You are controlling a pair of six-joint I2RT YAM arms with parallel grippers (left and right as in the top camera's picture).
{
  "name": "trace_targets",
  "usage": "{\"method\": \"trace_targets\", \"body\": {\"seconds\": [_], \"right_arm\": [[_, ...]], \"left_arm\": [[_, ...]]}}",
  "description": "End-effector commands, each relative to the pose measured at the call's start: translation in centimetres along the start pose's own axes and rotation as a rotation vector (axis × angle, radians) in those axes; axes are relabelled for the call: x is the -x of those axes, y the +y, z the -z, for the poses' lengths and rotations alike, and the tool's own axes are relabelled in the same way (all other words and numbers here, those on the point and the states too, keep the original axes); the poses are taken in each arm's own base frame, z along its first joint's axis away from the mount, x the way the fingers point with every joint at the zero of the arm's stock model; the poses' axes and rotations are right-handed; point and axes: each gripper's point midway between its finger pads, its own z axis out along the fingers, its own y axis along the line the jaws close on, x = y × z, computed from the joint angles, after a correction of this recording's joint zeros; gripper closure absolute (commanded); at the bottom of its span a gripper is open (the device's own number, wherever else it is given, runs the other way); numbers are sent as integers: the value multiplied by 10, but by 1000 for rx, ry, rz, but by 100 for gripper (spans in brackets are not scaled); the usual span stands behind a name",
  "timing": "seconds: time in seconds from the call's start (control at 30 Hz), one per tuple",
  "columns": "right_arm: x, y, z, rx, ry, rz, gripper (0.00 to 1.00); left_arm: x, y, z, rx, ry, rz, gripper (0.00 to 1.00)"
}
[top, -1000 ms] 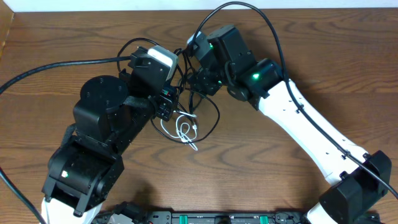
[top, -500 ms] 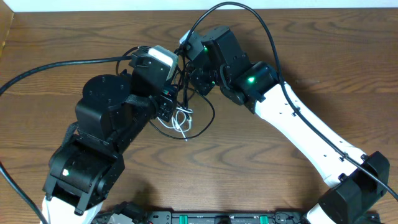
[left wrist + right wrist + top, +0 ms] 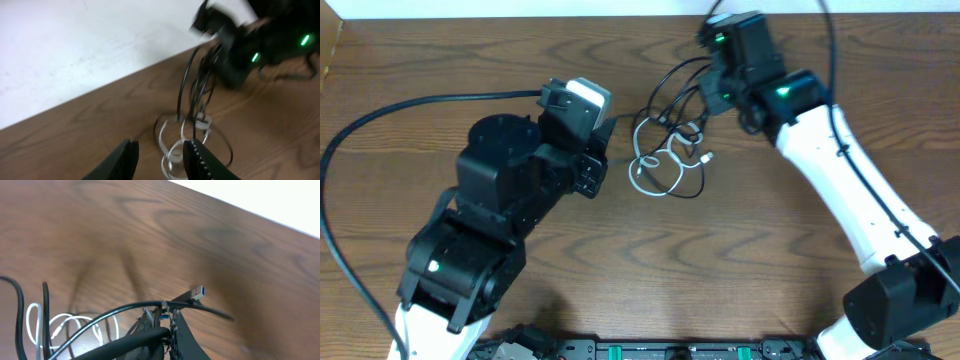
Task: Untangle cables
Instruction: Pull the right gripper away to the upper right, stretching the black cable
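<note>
Two cords hanging in the air from the right tool: black cable (image 3: 667,92) looped over white cable (image 3: 642,172). Clamped tight on the black cable near its plug (image 3: 199,291): right tool (image 3: 161,314). Parted and empty, near the cords: left tool (image 3: 161,148).

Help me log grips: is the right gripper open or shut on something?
Shut on the black cable: the wrist view shows the right gripper with fingertips together, the cable pinched between them.

Thin black cable (image 3: 686,194) loops tangled with the coiled white cable (image 3: 638,172).
</note>
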Motion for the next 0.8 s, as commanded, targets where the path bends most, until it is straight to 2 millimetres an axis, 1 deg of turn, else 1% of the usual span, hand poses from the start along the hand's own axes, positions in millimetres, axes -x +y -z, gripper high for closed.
{"method": "trace_targets", "body": {"seconds": [0.0, 0.03, 0.07, 0.13, 0.2, 0.23, 0.27, 0.3, 0.33, 0.37, 0.4, 0.5, 0.67, 0.77], "right_arm": [[12, -45, 19, -34, -48, -143, 99], [14, -58, 27, -39, -66, -175, 99], [16, -64, 32, -40, -76, -195, 99], [25, -78, 57, -14, -133, -239, 99], [34, -81, 81, -9, -188, -240, 99], [41, -82, 98, -19, -234, -206, 99], [45, -83, 106, -28, -256, -196, 99], [51, -88, 126, -62, -304, -180, 99], [53, -91, 135, -88, -323, -181, 99], [56, -99, 152, -134, -357, -189, 99], [57, -102, 164, -157, -381, -193, 99], [59, -103, 182, -161, -417, -195, 99], [58, -102, 183, -159, -415, -195, 99], [58, -101, 183, -156, -414, -195, 99]], "left_arm": [[0, 1, -7, 4, 23, -2, 66], [-3, 1, -11, 3, 35, -2, 66], [-4, 1, -13, 2, 44, -1, 66], [-12, 1, -25, -1, 81, 0, 66], [-17, 1, -34, -3, 107, 1, 67], [-20, 1, -40, -5, 123, 2, 70], [-22, 1, -42, -5, 130, 2, 71], [-26, 1, -49, -7, 149, 4, 71], [-29, 1, -53, -8, 162, 4, 71], [-34, 1, -59, -11, 185, 6, 74], [-37, 1, -63, -12, 197, 6, 75], [-45, 1, -75, -15, 231, 8, 75], [-56, 0, -92, -19, 274, 10, 75], [-60, 0, -98, -20, 291, 15, 75]]}}
